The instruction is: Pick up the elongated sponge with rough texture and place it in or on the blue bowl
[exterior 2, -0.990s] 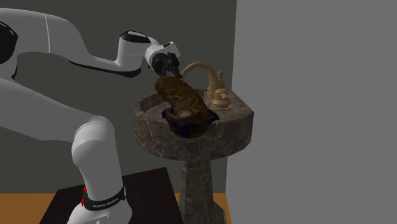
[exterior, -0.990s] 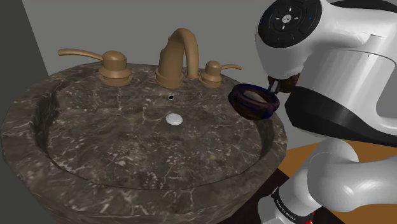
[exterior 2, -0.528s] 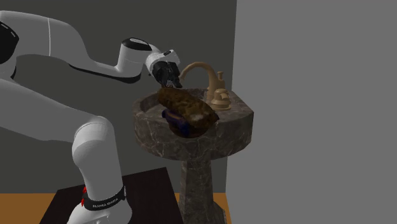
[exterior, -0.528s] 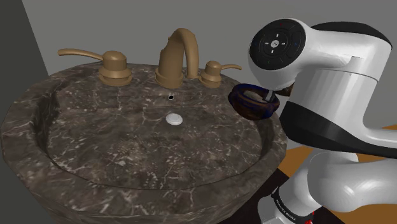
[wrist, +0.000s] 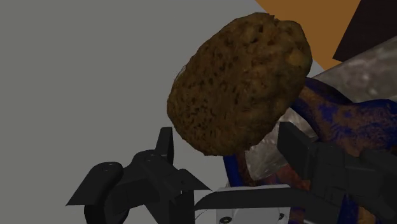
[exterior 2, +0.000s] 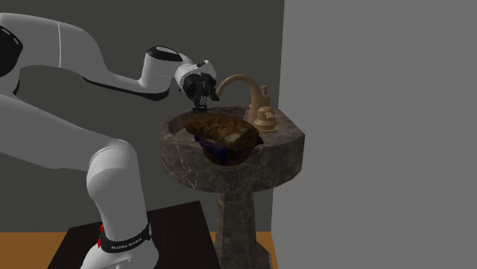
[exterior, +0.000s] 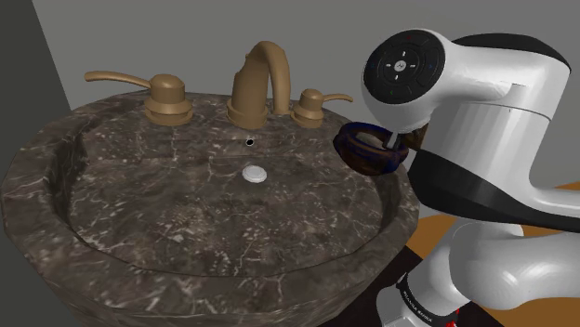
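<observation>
My gripper (exterior 2: 201,99) hangs with its black fingers spread apart and clasping nothing, just above the brown, pitted sponge (exterior 2: 223,128). The sponge is at the outer side of the blue bowl (exterior: 372,154), mostly beyond the bowl's rim. The bowl sits on the rim of the dark marbled sink (exterior: 56,232), near the bronze faucet (exterior: 264,82).

I judge the placing not yet done, and what comes next is to come away cleanly. In the wrist view the sponge sits ahead of my fingertips, apart from both of them. One finger looks close to the bowl's wall, so I should keep the fingers wide and draw back along my own axis, upward and away, with no sideways sweep.

The sponge seems to be off the bowl's side rather than down inside it, though I cannot be sure from these angles. If so, a light brush could push it farther from the bowl or nudge the bowl off the rim. A slow, straight retreat is the careful choice.
</observation>
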Robot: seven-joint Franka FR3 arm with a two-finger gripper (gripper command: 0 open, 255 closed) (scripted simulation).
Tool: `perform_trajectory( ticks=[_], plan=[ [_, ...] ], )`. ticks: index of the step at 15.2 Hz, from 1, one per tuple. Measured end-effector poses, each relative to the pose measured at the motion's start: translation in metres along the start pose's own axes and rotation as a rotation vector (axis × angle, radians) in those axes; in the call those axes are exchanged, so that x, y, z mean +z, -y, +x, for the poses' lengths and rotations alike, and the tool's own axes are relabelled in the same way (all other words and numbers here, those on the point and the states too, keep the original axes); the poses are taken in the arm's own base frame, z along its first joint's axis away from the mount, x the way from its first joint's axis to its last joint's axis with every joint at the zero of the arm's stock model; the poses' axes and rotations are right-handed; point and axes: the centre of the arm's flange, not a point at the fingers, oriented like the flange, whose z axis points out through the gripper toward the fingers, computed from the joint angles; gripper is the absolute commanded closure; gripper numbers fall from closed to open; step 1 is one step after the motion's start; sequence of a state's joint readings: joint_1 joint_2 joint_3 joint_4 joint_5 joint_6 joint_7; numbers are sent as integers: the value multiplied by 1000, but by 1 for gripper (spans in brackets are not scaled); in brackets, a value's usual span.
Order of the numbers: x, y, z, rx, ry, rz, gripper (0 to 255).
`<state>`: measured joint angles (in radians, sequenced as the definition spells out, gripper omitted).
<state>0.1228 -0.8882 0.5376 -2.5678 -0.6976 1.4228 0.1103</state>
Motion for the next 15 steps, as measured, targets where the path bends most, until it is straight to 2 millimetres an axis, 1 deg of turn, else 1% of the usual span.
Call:
perform_trajectory(
  ticks=[4, 5, 7, 8, 9, 11, 15],
  plan=[
    [0, 0, 0, 0, 0, 0, 0],
    [-6, 0, 0, 0, 0, 0, 0],
    [-25, -2, 1, 1, 0, 0, 0],
    [-39, 0, 0, 1, 0, -1, 0],
    [-44, 0, 1, 0, 0, -1, 0],
    [-49, 0, 1, 0, 0, 0, 0],
    [-50, 0, 0, 0, 0, 0, 0]
  ],
)
